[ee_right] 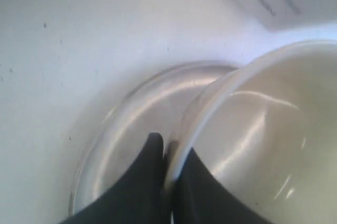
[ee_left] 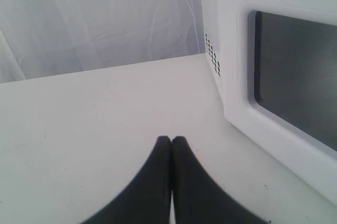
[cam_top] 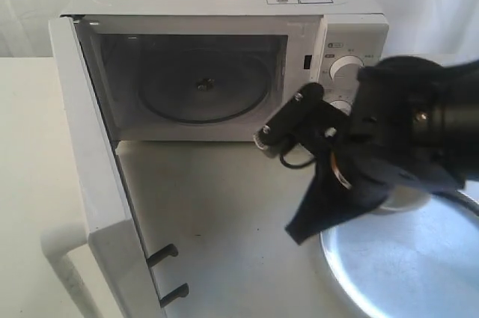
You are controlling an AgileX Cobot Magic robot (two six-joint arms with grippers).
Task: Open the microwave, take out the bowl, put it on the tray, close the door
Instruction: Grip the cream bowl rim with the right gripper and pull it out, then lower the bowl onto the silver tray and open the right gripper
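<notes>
The microwave (cam_top: 224, 4) stands with its door (cam_top: 90, 161) swung wide open to the left; the cavity holds only the glass turntable (cam_top: 202, 86). In the right wrist view my right gripper (ee_right: 171, 153) is shut on the rim of the cream bowl (ee_right: 263, 129), one finger inside and one outside, above the silver tray (ee_right: 131, 118). My right arm (cam_top: 419, 131) hides most of the bowl (cam_top: 410, 198) over the tray (cam_top: 404, 273). I cannot tell whether the bowl touches the tray. My left gripper (ee_left: 171, 140) is shut and empty over the table, beside the door's window (ee_left: 295, 81).
The door's white bar handle (cam_top: 63, 247) and two dark latch hooks (cam_top: 168, 273) stick out at the front left. Two dials (cam_top: 346, 69) sit on the microwave's right panel, just behind my right arm. White curtain hangs behind the table.
</notes>
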